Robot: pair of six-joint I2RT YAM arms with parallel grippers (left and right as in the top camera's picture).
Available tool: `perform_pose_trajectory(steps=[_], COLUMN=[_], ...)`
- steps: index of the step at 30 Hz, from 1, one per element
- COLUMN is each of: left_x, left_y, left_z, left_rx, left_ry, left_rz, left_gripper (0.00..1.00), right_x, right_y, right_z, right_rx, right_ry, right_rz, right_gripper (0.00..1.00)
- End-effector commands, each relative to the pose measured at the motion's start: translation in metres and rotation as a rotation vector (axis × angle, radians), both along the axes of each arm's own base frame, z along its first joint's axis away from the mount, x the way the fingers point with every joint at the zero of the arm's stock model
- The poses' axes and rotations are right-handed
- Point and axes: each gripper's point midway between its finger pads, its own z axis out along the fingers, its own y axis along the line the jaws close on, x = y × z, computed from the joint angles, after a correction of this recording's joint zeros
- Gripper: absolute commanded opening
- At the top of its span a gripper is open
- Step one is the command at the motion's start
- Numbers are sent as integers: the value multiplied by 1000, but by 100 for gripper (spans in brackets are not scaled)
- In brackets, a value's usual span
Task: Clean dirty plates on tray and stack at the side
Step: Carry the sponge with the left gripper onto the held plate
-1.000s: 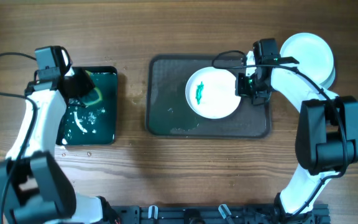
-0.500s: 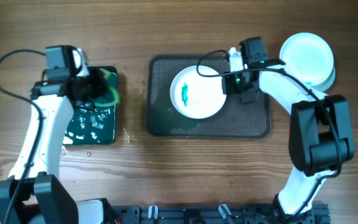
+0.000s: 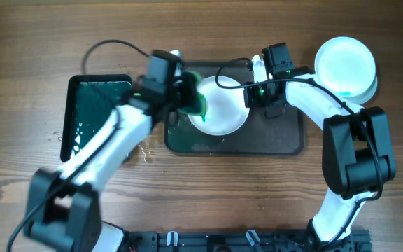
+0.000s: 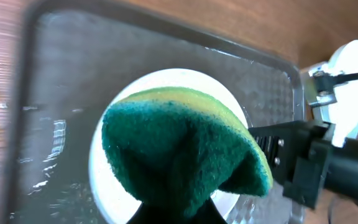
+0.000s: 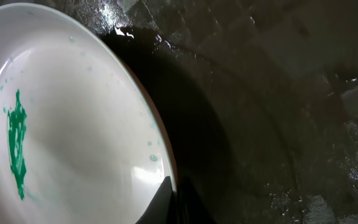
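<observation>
Both clenched: L tool (image 3: 185, 97) on sponge (image 4: 179, 149), R tool (image 3: 252, 96) on plate (image 3: 224, 116); smear (image 5: 16, 144) clear only R-wrist cam.

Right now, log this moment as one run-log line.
left gripper: shut on sponge, over plate | right gripper: shut on plate rim | plate: on tray, green smear uncleaned | stack: plates beside tray

The overhead view looks straight down from far off, taking in the whole table (image 3: 201, 28); the left wrist view looks steeply down at close range, the sponge (image 4: 179, 149) filling its lower centre; the right wrist view sits nearest, skimming low across the plate (image 5: 73, 124) at left of frame; all three share that plate on the tray (image 3: 278, 140).
</observation>
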Motion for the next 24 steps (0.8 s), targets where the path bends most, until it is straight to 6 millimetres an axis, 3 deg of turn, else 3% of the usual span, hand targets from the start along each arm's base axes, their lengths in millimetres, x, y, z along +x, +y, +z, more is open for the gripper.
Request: perform_pose_trajectory(steps=[1,5,10,16,19,24], left_x=[12,19,32,33,34,33], left_y=[-32,-64,-82,-52,-20,9], left_z=[-35,-56,-65,-107,-117,-119], left_rx=[-25,-73,-106,26,179,402], left_ry=[30,10,-54,4,-9,-64], left_rz=[62,46,34,162,246,184], left_gripper=[4,4,4,4,4,4], right_x=[-7,-8,-8,-11,-11,-11], right_y=[7,7,7,6,6,6], right_z=[-6,-6,-6,-7,-7,-7], right_rx=[35,33,33,29,29,28], right_ry=[36,43,43,56,56,57], right_rz=[-1,-2,-2,-2,-1,1], right_gripper=[4,4,4,4,4,4])
